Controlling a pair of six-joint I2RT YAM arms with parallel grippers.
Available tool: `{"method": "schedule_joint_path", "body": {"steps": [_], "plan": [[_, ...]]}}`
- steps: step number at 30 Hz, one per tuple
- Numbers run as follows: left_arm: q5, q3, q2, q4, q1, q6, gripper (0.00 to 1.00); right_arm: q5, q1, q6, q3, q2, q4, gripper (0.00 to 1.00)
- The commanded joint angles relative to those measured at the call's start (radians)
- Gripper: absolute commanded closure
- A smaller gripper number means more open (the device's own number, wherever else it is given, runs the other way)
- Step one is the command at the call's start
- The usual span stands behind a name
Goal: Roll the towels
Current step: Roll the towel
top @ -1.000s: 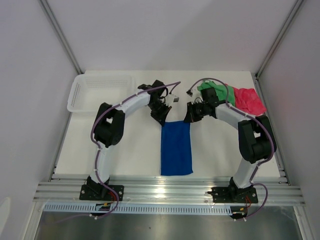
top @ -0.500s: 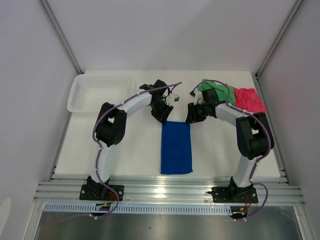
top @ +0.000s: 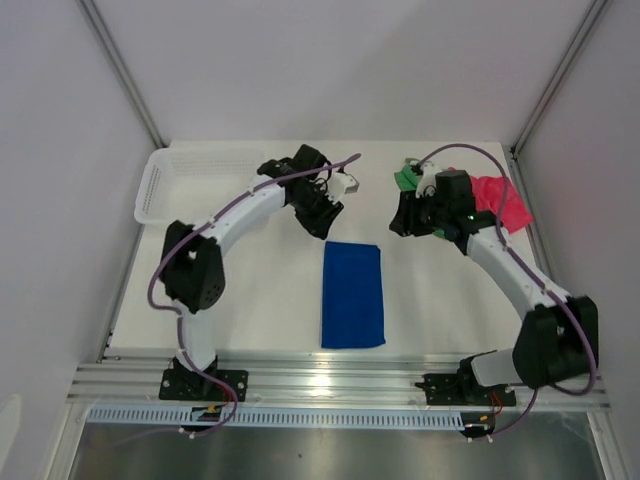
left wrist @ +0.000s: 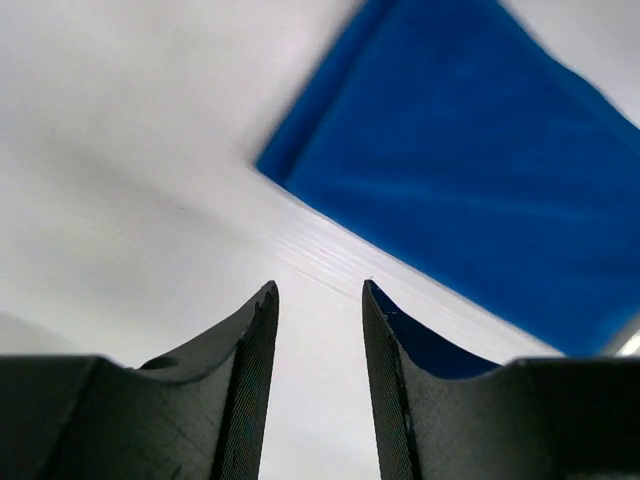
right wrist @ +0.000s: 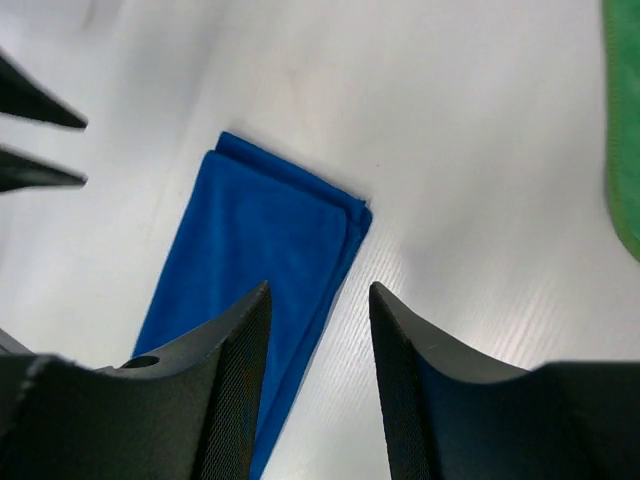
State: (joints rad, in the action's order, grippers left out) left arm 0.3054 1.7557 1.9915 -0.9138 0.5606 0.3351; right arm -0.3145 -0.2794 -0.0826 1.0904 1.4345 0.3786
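White tabletop (top: 260,290) bears a flat, folded blue towel (top: 352,294) — left claw (left wrist: 318,288) and right claw (right wrist: 318,288) gape, empty.

Royal blue towel (top: 352,295): folded into a long, flat rectangle with layered edges, lying unrolled at mid-table (top: 260,290), long side running near to far. Bright green towel (top: 405,177): crumpled at the far right, mostly hidden. Pink-red towel (top: 497,200): bunched just right of the green.

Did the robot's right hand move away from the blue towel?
Yes. The right gripper has backed off the blue towel's far corner, toward the green towel farther back, and its jaws now stand open.
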Motion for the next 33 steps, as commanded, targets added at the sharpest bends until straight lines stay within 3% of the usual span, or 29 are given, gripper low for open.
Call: {"method": "schedule_joint_path", "body": {"steps": [1,5,7,10,12,14,18,33], "plan": [[0.127,-0.083,-0.169,-0.072,0.073,0.175,0.57,0.018,0.048,-0.106,-0.073,-0.115,0.028,0.52],[0.08,-0.263,-0.276,-0.062,0.244,0.266,0.56,0.002,0.1,-0.163,-0.113,-0.17,0.033,0.53],[0.045,-0.423,-0.363,0.007,0.327,0.303,0.55,-0.018,0.1,-0.183,-0.141,-0.201,0.023,0.53],[-0.072,-0.623,-0.463,0.133,0.57,0.349,0.53,-0.037,0.1,-0.197,-0.181,-0.252,0.023,0.53],[-0.183,-0.736,-0.49,0.206,0.655,0.36,0.53,-0.038,0.1,-0.203,-0.201,-0.282,0.025,0.53],[-0.242,-0.756,-0.474,0.268,0.723,0.349,0.53,-0.049,0.1,-0.22,-0.237,-0.331,0.022,0.54],[-0.354,-0.756,-0.43,0.305,0.751,0.317,0.53,-0.06,0.098,-0.252,-0.29,-0.396,0.009,0.54],[-0.315,-0.866,-0.386,0.433,0.776,0.254,0.52,-0.08,0.098,-0.226,-0.327,-0.408,0.037,0.54]]}}
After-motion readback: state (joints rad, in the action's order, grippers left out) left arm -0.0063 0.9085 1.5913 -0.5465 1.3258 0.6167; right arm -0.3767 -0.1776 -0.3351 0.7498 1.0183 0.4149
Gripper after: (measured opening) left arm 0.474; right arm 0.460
